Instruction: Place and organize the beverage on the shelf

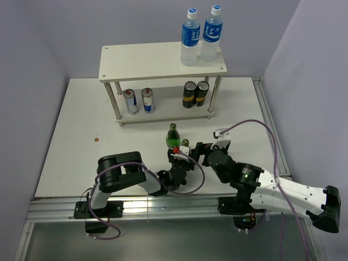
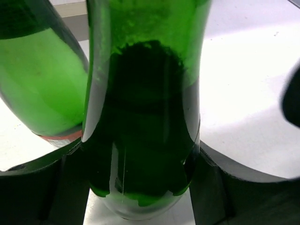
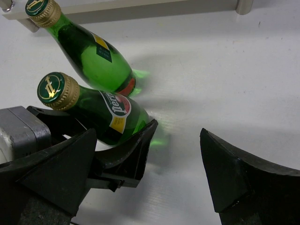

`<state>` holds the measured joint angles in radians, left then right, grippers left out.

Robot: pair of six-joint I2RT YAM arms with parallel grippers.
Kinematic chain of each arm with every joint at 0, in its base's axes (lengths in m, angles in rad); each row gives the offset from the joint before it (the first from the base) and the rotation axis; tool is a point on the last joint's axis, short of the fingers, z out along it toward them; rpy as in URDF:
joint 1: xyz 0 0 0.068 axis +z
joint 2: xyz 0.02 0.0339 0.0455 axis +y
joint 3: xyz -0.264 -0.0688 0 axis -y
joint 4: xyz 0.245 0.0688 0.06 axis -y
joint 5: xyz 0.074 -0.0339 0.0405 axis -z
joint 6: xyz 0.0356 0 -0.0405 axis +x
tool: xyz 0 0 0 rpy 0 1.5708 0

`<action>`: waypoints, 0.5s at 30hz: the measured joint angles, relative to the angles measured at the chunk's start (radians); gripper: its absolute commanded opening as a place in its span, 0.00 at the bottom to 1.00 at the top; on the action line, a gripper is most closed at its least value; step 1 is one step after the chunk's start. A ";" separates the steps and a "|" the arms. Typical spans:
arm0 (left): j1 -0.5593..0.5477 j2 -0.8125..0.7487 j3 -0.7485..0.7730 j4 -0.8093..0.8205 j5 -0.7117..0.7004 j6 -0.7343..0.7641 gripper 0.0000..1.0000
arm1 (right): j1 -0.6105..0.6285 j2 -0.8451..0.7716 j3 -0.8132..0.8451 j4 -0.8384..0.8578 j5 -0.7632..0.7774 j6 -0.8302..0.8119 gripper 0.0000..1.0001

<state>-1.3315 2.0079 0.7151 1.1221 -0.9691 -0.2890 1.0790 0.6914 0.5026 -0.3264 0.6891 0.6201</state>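
Two green glass bottles with gold caps stand on the white table in front of the shelf [image 1: 163, 65]. The nearer bottle [image 1: 185, 144] [image 2: 145, 93] [image 3: 108, 117] sits between the fingers of my left gripper [image 1: 182, 154] [image 2: 136, 154], which press on both sides of its base. The other bottle [image 1: 173, 136] [image 2: 37, 79] [image 3: 96, 58] stands free just beyond it. My right gripper [image 1: 202, 151] [image 3: 148, 132] hangs well above the table, to the right of the held bottle, open, with only bare table between its fingers.
Two blue-labelled water bottles [image 1: 190, 37] [image 1: 212, 32] stand on the shelf's top board at the right. On the lower board are two silver-blue cans [image 1: 139, 100] at the left and two black-gold cans [image 1: 195, 93] at the right. A small brown spot [image 1: 95, 140] marks the table.
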 measured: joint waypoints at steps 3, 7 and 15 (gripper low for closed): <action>0.007 0.000 0.000 -0.002 -0.002 -0.003 0.01 | 0.000 0.004 0.000 0.001 -0.001 0.000 0.98; 0.007 -0.030 -0.004 -0.063 0.007 -0.026 0.00 | 0.000 0.007 0.000 0.004 -0.001 0.000 0.98; -0.059 -0.284 -0.024 -0.526 0.033 -0.129 0.00 | 0.000 0.012 0.000 0.005 0.000 -0.008 0.98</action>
<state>-1.3907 1.7241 0.6910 0.5964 -0.9363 -0.4183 1.0790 0.7036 0.5026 -0.3214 0.6895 0.6117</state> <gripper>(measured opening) 0.732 0.979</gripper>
